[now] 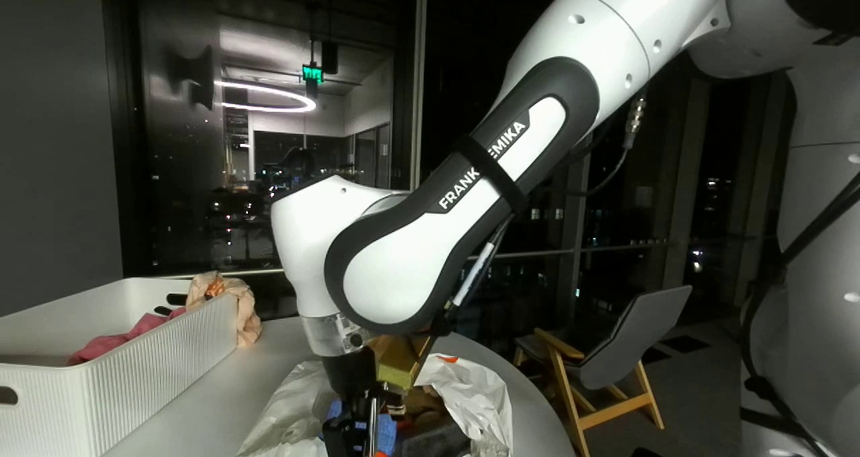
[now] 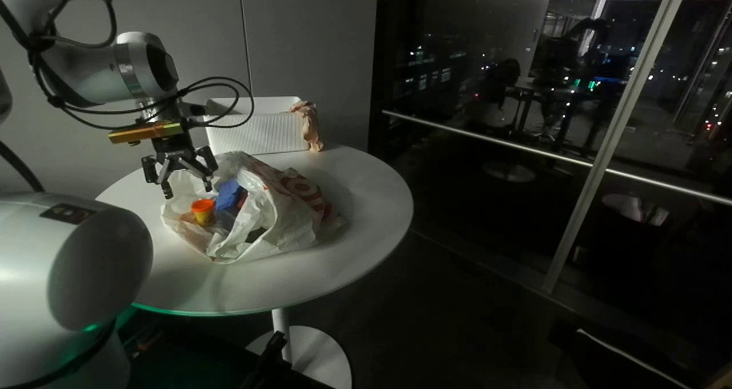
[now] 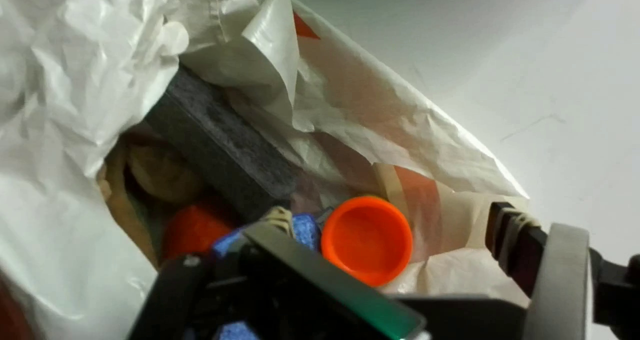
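My gripper (image 2: 187, 187) hangs above the mouth of a crumpled white plastic bag (image 2: 297, 206), its fingers spread with nothing between them. In the wrist view a tub with an orange lid (image 3: 367, 240) lies below the gap, closer to the left finger; its yellow side (image 2: 204, 218) shows in an exterior view. Beside it is a blue item (image 3: 306, 231), partly covered by that finger. A dark grey block (image 3: 225, 140) and a red-orange object (image 3: 197, 230) lie deeper in the bag. The gripper (image 1: 356, 437) is only partly visible in an exterior view, low in the picture.
A white ribbed bin (image 1: 161, 369) stands on the round white table (image 2: 366, 206) behind the bag, with pink cloth (image 1: 127, 336) inside. A peach-coloured crumpled wrap (image 1: 235, 306) hangs over its corner. A grey chair (image 1: 618, 349) stands beyond the table.
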Motion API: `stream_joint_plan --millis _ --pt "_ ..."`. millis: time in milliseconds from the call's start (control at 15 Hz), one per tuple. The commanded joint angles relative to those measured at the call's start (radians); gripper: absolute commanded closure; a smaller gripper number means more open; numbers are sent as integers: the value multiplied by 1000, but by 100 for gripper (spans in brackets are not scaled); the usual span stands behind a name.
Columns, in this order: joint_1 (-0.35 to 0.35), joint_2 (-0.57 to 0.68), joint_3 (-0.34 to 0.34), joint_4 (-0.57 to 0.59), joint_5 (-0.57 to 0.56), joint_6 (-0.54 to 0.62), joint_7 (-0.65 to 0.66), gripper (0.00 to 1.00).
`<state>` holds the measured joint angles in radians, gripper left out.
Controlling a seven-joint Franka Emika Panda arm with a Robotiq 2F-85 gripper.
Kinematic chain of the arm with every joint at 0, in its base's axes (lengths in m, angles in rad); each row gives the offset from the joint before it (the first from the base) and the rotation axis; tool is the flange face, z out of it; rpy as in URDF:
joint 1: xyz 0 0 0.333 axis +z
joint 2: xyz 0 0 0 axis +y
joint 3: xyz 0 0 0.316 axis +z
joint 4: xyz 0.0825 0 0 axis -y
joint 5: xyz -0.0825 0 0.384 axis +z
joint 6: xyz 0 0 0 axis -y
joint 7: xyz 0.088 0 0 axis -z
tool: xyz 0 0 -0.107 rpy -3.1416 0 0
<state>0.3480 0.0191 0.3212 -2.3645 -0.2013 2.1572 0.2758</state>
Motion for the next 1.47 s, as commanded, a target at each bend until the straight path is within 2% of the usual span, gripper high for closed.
stream_joint_plan --millis 0,200,600,933,1200,1400 --pt "-8 72 4 22 43 94 -198 0" --pt "6 125 31 12 93 163 -332 0" --pt "-2 132 103 14 247 138 -653 0" --pt "-2 138 104 7 237 133 -747 0" --pt "-14 174 79 48 200 100 -765 0" --pt "-19 222 57 41 157 132 -749 0"
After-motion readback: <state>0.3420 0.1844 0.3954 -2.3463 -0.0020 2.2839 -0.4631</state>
